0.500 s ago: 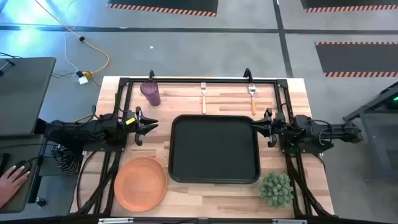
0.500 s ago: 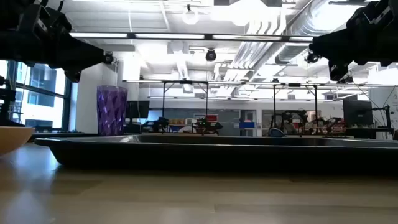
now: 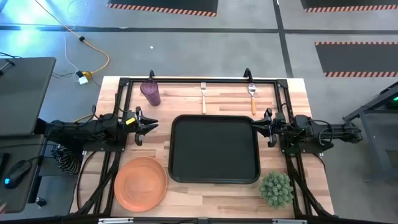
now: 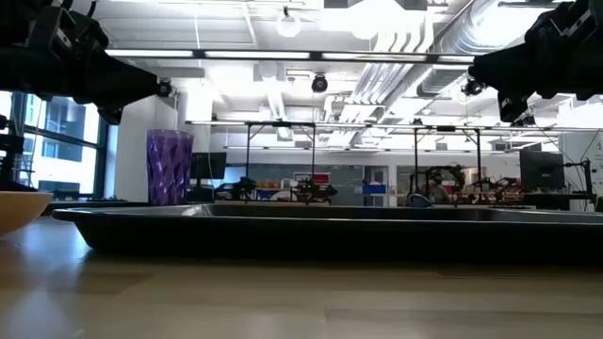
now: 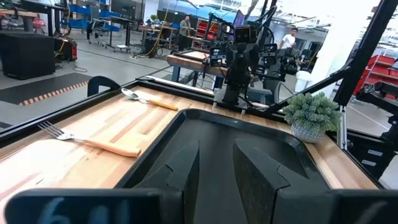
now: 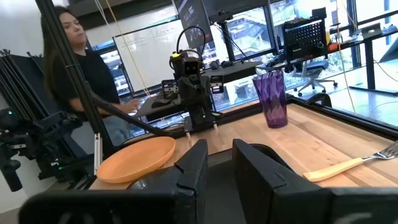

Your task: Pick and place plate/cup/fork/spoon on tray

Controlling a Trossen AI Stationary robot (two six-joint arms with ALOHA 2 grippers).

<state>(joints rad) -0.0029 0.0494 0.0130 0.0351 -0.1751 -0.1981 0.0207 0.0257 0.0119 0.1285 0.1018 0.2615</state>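
Note:
The black tray (image 3: 214, 149) lies at the table's middle, and also shows in the low view (image 4: 330, 231). The orange plate (image 3: 141, 183) rests flat at the near left, beside the tray. The purple cup (image 3: 150, 93) stands upright at the far left. The fork (image 3: 203, 98) and the spoon (image 3: 252, 98) lie along the far edge, beyond the tray. My left gripper (image 3: 144, 126) is open and empty, hovering by the tray's left rim. My right gripper (image 3: 260, 126) is open and empty at the tray's far right corner.
A small potted plant (image 3: 277, 188) stands at the near right, beside the tray's corner. A black frame (image 3: 199, 81) runs along the table's far edge and sides. A person (image 6: 74, 74) sits beyond the table's left side.
Both arms and all the things on the table have kept still. A person's hand at the desk left of the table has gone out of view.

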